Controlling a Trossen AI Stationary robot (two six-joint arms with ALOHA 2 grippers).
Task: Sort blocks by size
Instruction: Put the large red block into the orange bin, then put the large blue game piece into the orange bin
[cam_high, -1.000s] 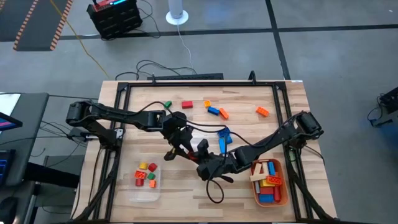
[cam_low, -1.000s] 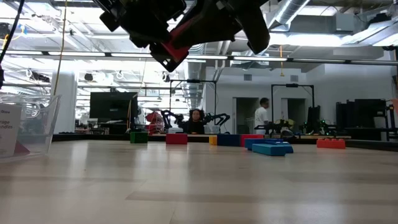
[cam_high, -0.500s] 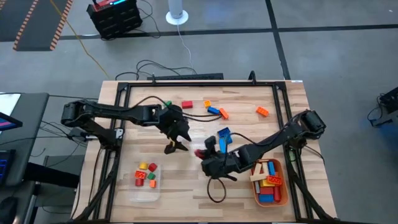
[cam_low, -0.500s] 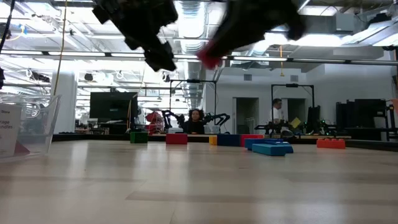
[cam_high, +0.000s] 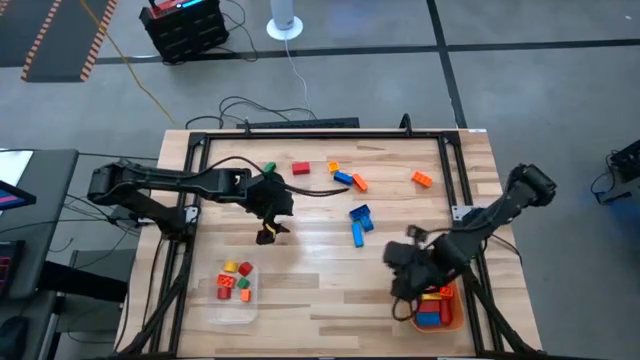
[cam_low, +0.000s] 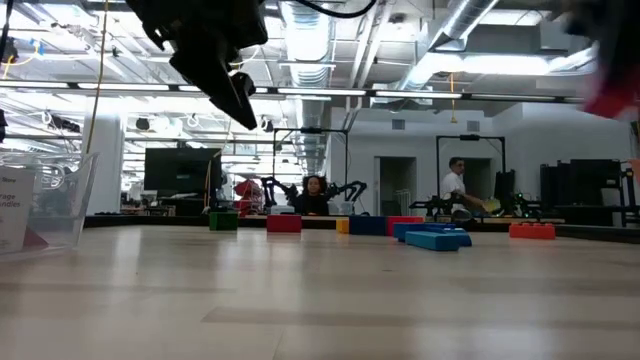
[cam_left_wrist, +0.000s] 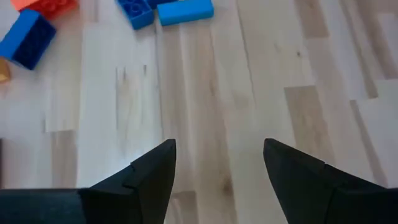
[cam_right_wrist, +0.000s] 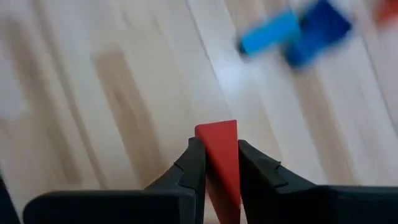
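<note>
**Right gripper carries red brick near orange tray; left gripper spread and empty mid-table**

Nearest the front edge of the wooden table (cam_high: 300, 300), a clear plastic tray (cam_high: 232, 300) on the left holds a few short red, yellow, orange and green cube-like bricks (cam_high: 234, 280). On the right front sits an orange tray (cam_high: 452, 318) with long bricks in blue, red, yellow and tan (cam_high: 432, 305) inside.

The right gripper (cam_right_wrist: 216, 163) hangs over the inner edge of the orange tray, fingers pinched narrow on a red plastic brick (cam_right_wrist: 219, 149) clamped between them; the right wrist view shows the brick sticking out past the fingertips.

Mid-table, the left gripper (cam_left_wrist: 217, 163) hovers above bare wood with its fingers (cam_left_wrist: 155, 168) spread wide and nothing between them. To its right lie a long light-blue bar (cam_high: 357, 234) and a darker blue brick (cam_high: 360, 214), just beside each other, possibly touching.

Farther back, loose bricks are scattered: a small green brick (cam_high: 269, 168) near the left arm, a red brick (cam_high: 301, 168), a small yellow-orange piece (cam_high: 333, 166), a blue brick (cam_high: 343, 178) touching an orange brick (cam_high: 359, 183), and another orange brick (cam_high: 421, 179) well apart toward the right.

In the low view, people (cam_low: 314, 195) show in the room beyond the table.
</note>
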